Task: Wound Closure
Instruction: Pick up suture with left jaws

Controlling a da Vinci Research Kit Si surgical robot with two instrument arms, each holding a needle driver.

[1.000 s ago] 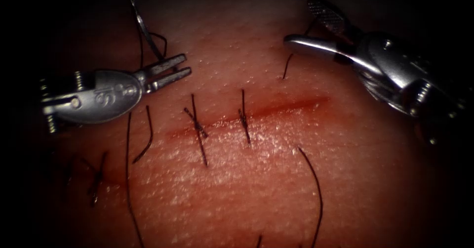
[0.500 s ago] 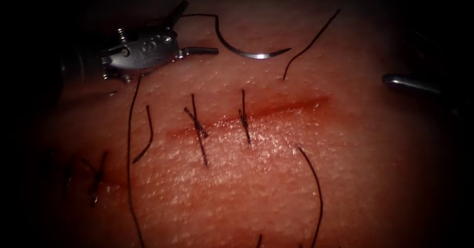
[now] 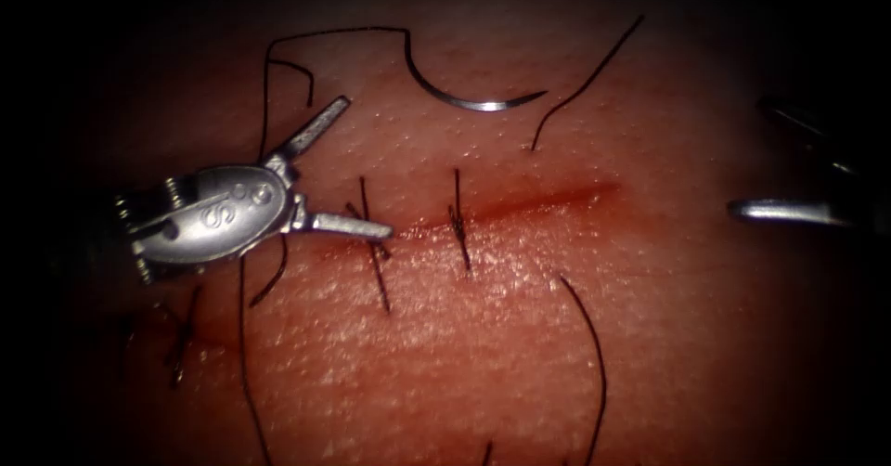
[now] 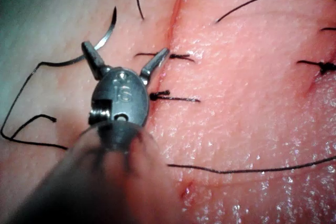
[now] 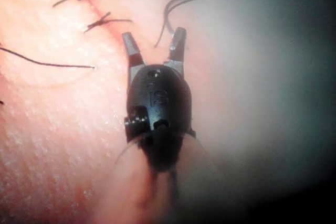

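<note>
Now the needle [image 3: 469, 102] lies loose on the tissue [image 3: 557, 355], above the cut [image 3: 520, 204], not stuck in. It lies sideways, curve sagging down, sharp tip pointing right. Thread [image 3: 325, 34] runs off its left end. The left tool [image 3: 345, 167] is wide apart over a stitch [image 3: 373, 243], holding nothing, maybe ready to grab. The right tool [image 5: 154, 43] is apart too, holding nothing.

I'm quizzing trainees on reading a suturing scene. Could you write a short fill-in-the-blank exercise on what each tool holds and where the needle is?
1. The left tool has its jaws ____ and holds nothing.
2. The needle lies on the tissue, held by ____ tool.
3. The right tool has its jaws open and holds ____.
4. ____ knotted stitches cross the cut just right of the left tool.

Missing words: open; neither; nothing; two
</note>
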